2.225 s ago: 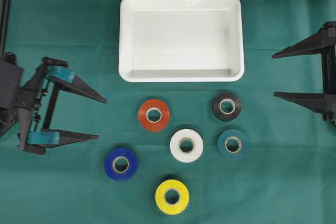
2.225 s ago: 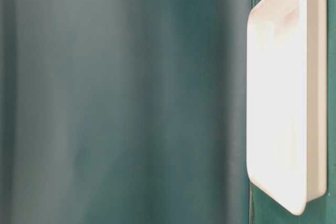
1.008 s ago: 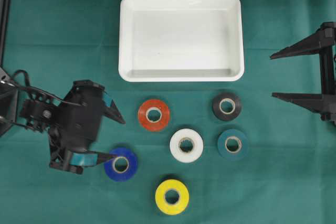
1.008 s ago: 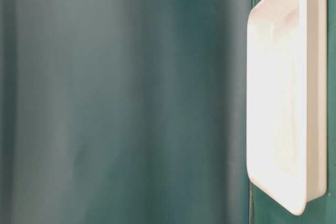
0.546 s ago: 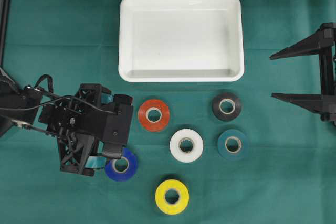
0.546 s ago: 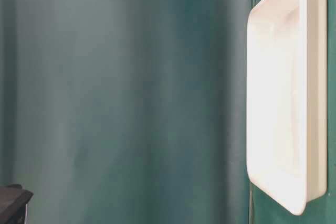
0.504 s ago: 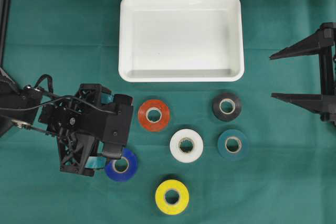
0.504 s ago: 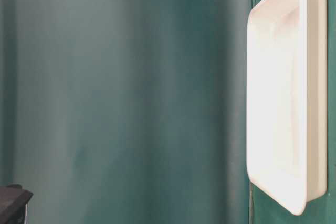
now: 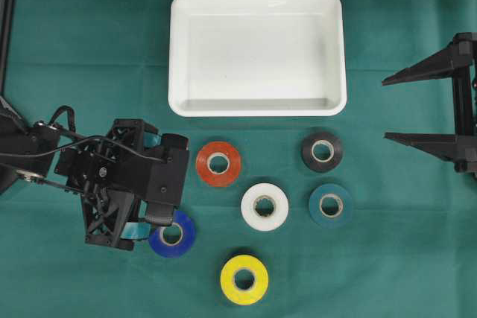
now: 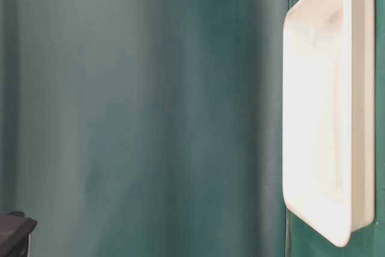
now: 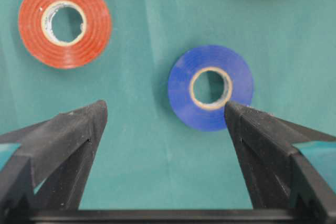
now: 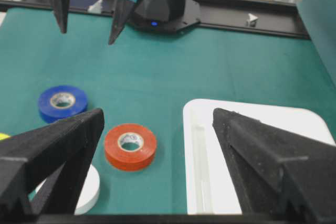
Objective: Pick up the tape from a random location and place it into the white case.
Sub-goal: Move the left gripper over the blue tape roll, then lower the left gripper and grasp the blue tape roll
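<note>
Left gripper (image 11: 165, 111) spread wide, grasping nothing; blue tape (image 11: 210, 87) lies flat just inside its right finger (image 11: 262, 140), contact undeterminable.

A table covered in dark green cloth (image 9: 89, 50) carries everything. On it lies a shallow rectangular white plastic case (image 9: 257, 108) with rounded corners and a raised rim, its inside bare. Six flat rolls of tape lie on the cloth on the near side of the case: an orange-red roll (image 9: 218, 162) just below its left part, a black roll (image 9: 322, 151) just below its right part, a white roll (image 9: 264, 206) and a teal roll (image 9: 331, 205) farther from it, a blue roll (image 9: 173, 234) well off toward the lower left, and a yellow roll (image 9: 244, 279) farthest from the case.
</note>
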Tool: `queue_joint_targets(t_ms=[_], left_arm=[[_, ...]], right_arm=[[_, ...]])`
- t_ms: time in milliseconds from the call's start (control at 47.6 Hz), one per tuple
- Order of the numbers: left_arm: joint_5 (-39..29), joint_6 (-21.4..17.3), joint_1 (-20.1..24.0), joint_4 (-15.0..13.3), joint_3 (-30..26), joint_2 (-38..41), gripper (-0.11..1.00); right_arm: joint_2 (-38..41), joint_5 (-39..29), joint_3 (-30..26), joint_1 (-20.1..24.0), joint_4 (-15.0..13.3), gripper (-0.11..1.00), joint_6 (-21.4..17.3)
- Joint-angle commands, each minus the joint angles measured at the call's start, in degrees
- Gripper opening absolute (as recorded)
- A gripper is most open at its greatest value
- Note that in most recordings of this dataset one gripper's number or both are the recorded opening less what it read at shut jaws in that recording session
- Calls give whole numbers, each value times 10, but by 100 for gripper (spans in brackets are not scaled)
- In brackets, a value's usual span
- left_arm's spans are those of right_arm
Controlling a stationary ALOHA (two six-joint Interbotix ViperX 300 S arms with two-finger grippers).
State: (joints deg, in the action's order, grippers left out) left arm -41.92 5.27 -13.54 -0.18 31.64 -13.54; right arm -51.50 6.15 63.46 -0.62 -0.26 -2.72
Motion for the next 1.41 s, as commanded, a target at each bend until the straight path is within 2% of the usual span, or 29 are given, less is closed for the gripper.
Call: queue_joint_targets(t_ms=[0, 714, 1386], left_arm=[[4, -1, -1, 2, -12, -8, 99], [41, -1, -11, 2, -6, 11, 99], [143, -2, -26, 3, 40, 100, 99]], right_arm=[[4, 2, -17, -1, 0, 92, 1], [17, 3, -17, -1, -1, 92, 1], [21, -9, -15, 0, -4, 92, 2]])
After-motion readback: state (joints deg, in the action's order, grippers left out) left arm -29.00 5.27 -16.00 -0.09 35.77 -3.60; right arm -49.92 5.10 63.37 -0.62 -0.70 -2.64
